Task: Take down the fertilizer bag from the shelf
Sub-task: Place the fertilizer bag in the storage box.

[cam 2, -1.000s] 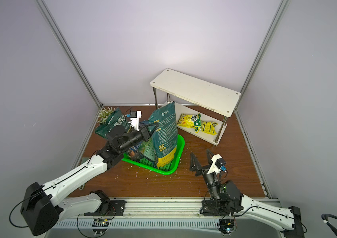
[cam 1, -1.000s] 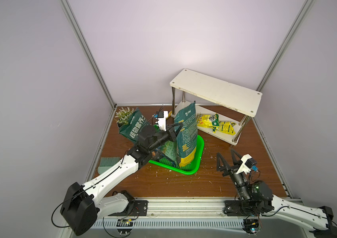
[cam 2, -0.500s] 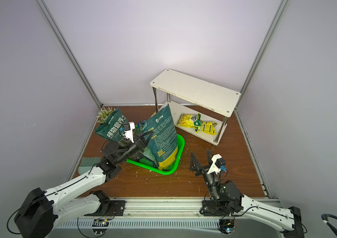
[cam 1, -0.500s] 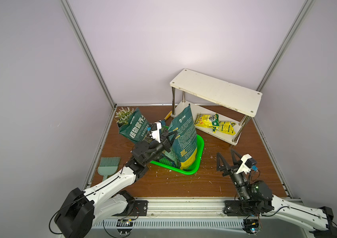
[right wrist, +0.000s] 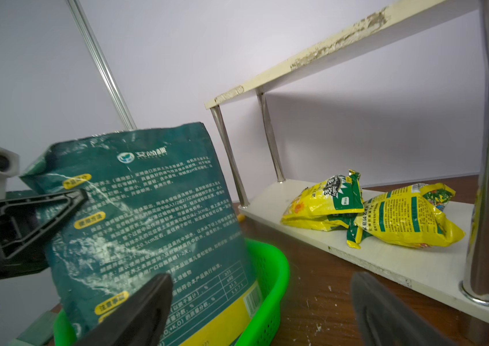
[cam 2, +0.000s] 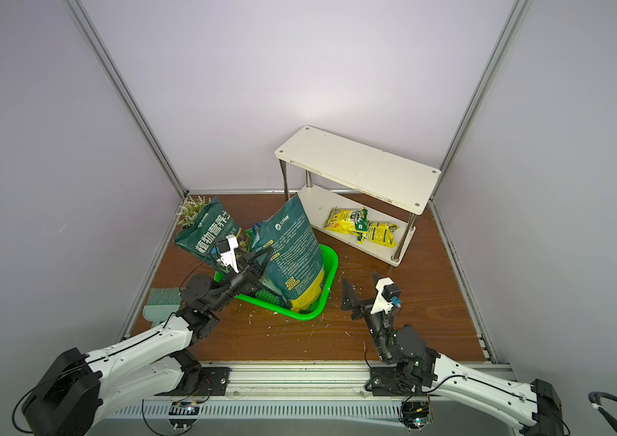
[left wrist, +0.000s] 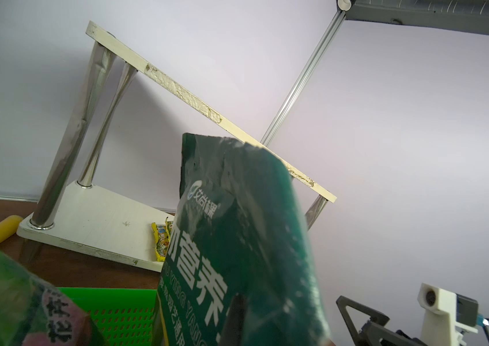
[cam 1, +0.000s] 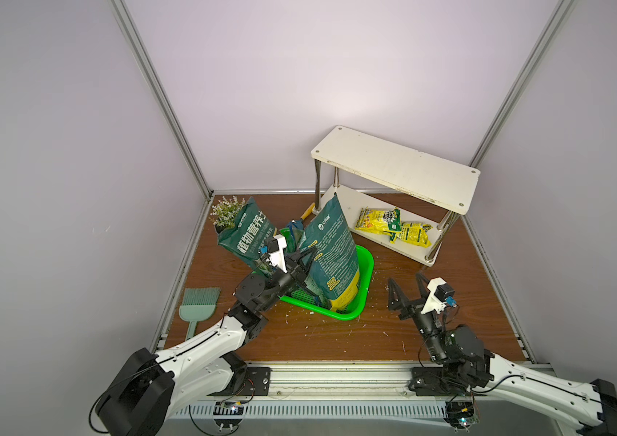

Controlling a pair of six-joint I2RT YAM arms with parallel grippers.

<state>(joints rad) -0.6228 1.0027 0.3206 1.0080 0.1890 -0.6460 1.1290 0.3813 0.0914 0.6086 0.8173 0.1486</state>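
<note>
my right pincer [cam 1: 404,280] gapes wide short of the shelf [cam 1: 393,166], left pincer [cam 2: 269,252] closed by the soil bag [cam 1: 333,249]; the yellow fertilizer bags [cam 1: 378,222] overlap on its lower board, so i may drag both.

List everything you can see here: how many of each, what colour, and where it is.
shelf: one, cream-white boards on shiny metal legs, back right of the table
yellow bags: two, yellow with green print, on the shelf's lower board
green basket: one, bright green, mid-table
dark green bags: two, one standing in the basket, one leaning to its left
plant: one, green with pale flowers, back left corner
brush: one, pale green, table's left edge
yellow handle: one, by the shelf's lower board, rest hidden
table: one, brown wood
left gripper: one, black fingers shut, beside the standing bag
right gripper: one, black fingers open, empty, facing the shelf
</note>
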